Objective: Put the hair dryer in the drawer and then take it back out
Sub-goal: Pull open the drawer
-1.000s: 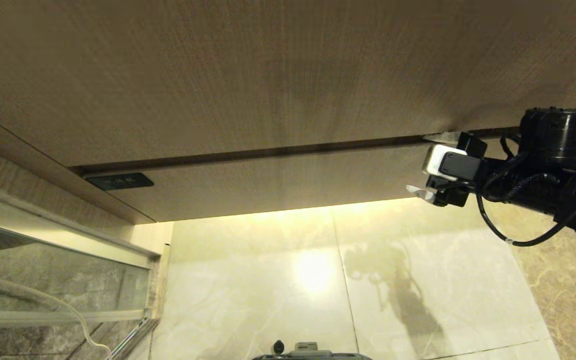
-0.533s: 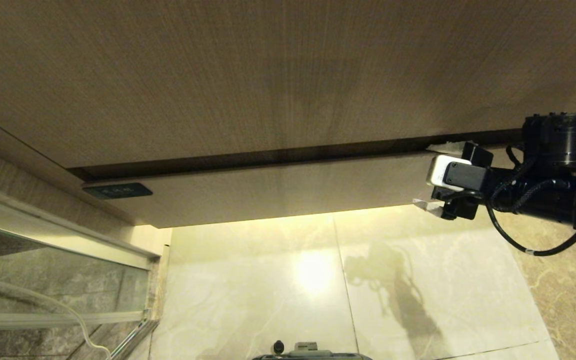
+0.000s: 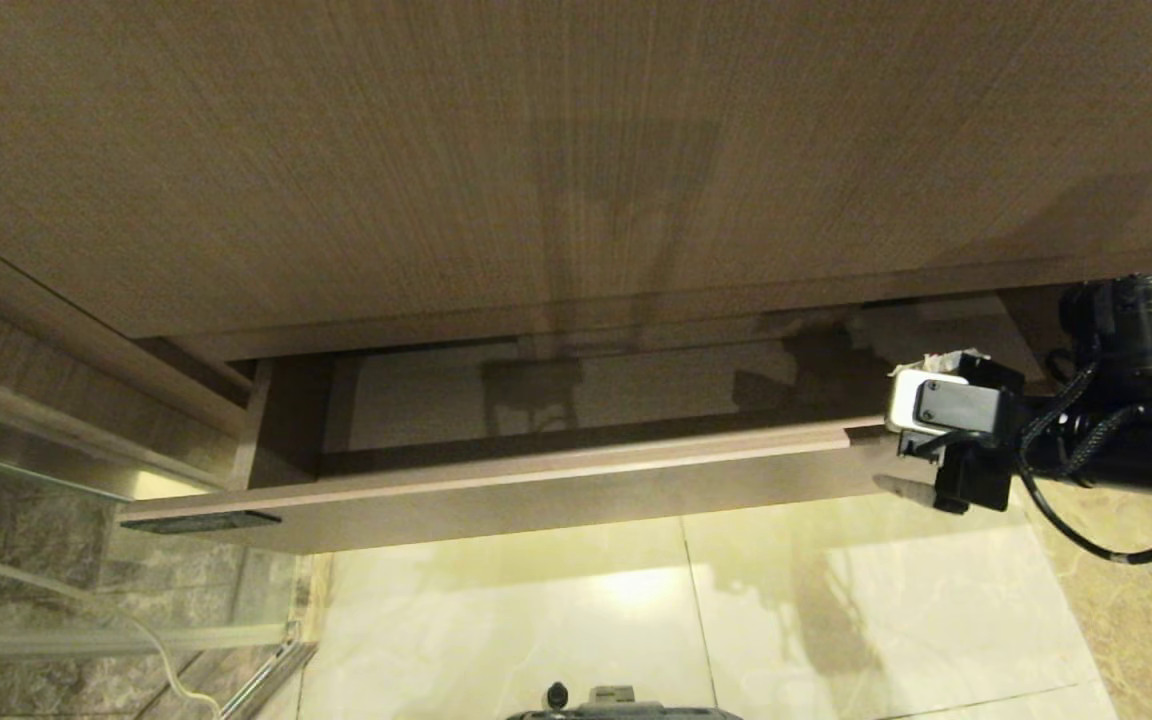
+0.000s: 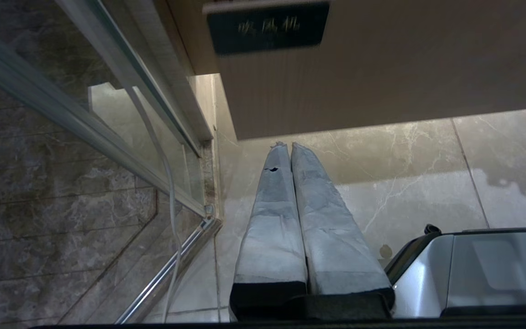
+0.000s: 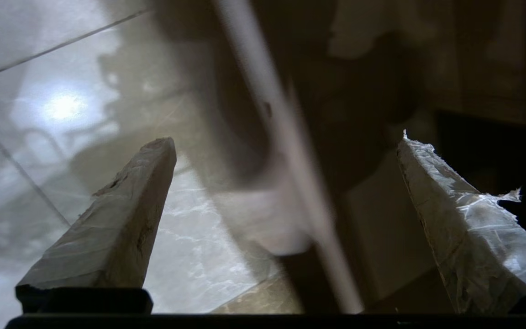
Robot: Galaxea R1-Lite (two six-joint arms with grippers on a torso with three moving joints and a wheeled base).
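Wood-grain drawer (image 3: 556, 480) stands part-way out over the tiled floor (image 3: 636, 600). Right claw (image 3: 911, 440) is spread wide astride the front's right end, one finger inside, evidently to draw it out. Left claw (image 4: 290, 151), pressed together, hangs idle near the glass partition (image 4: 85, 114). No hair dryer is visible.
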